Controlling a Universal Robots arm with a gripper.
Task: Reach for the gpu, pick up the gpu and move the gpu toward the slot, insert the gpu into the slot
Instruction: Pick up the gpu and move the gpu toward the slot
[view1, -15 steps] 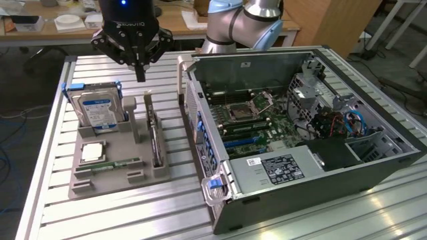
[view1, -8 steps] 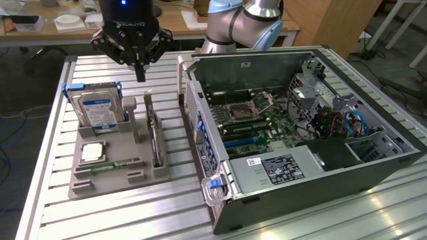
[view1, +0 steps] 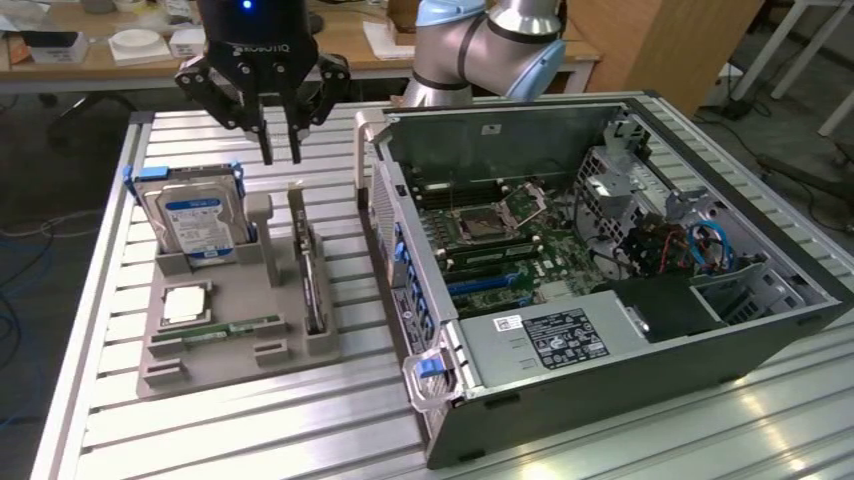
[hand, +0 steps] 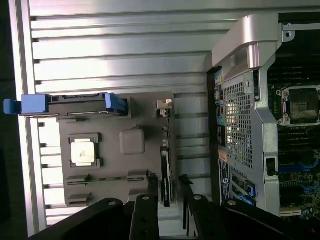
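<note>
Misalignment is the worry: the hand (view1: 280, 155) hangs empty, fingers (view1: 267, 140) narrowly parted, over the gpu (view1: 310, 270), which stands on edge in the grey holder (view1: 227, 362) on the tabletop (view1: 114, 440). Descending off-centre, a fingertip could strike the card's thin edge or clip the hard drive (view1: 198, 215) near it.

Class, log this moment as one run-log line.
phase: reach | gripper: open, empty, above grey holder tray | green, black-shrouded gpu card: on edge in tray, untouched | open computer case: beside tray
</note>
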